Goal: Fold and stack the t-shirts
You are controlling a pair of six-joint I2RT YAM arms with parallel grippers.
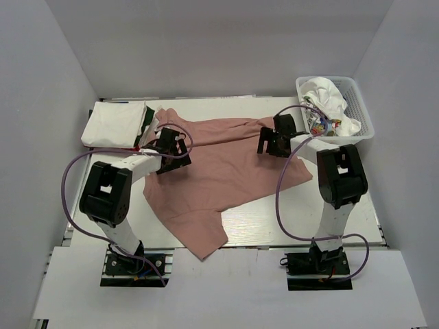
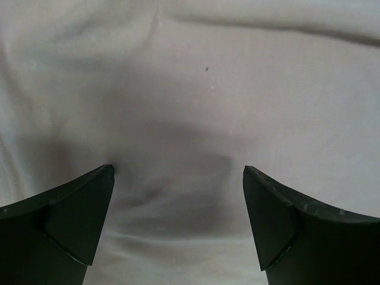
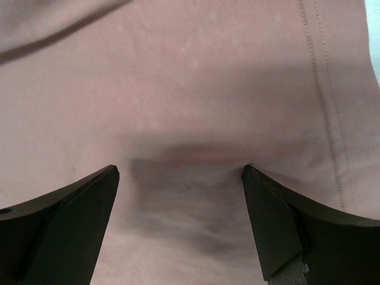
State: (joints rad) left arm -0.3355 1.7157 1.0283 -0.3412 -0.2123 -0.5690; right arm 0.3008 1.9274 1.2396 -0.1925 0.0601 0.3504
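Pink t-shirt (image 1: 226, 178) lies rumpled across the tabletop (image 1: 295, 223). The left hand (image 2: 178, 170) and right hand (image 3: 181, 169) sit low on its far part, jaws wide, gripping nothing. Pinch matching spots, then lift evenly. Folded white shirts (image 1: 116, 123) crowd the left and the basket (image 1: 358, 96) the far right, so the room is nearer.

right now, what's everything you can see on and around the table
pink t-shirt: one, dusty pink, spread rumpled mid-table
folded t-shirts: one pile, count unclear, white, far left corner
basket: one, white lattice, far right corner
crumpled t-shirts: count unclear, white with colourful prints, in the basket
table: one, white, under everything
left gripper: one, black, open, over the pink t-shirt's far left part
right gripper: one, black, open, over its far right part
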